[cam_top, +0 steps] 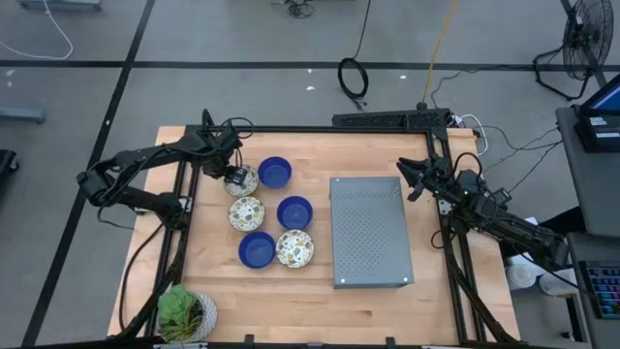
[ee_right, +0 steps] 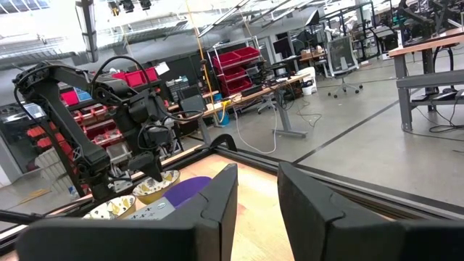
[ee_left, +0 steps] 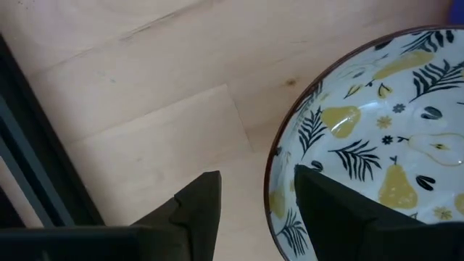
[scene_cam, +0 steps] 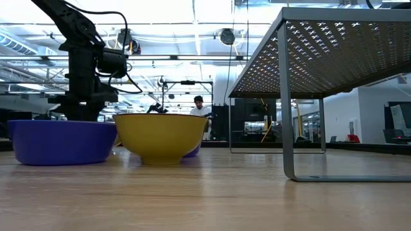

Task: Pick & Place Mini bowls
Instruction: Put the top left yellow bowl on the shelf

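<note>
Table [cam_top: 387, 310]: light wooden top with a black frame along its edges.
Metal shelf [cam_top: 369, 231]: grey perforated sheet on thin legs, standing on the table's right half.
Potted plant [cam_top: 184, 315]: leafy green, in a white pot at the table's near left corner.
Fan [cam_top: 584, 39]: on the floor, well beyond the table's far right.
Person [scene_cam: 199, 106]: far off in the room behind the table.

Glossy glazed bowls [cam_top: 274, 211] on a smooth pale wood table [cam_top: 291, 301], beside a perforated, seemingly matt metal shelf [cam_top: 370, 231].
</note>
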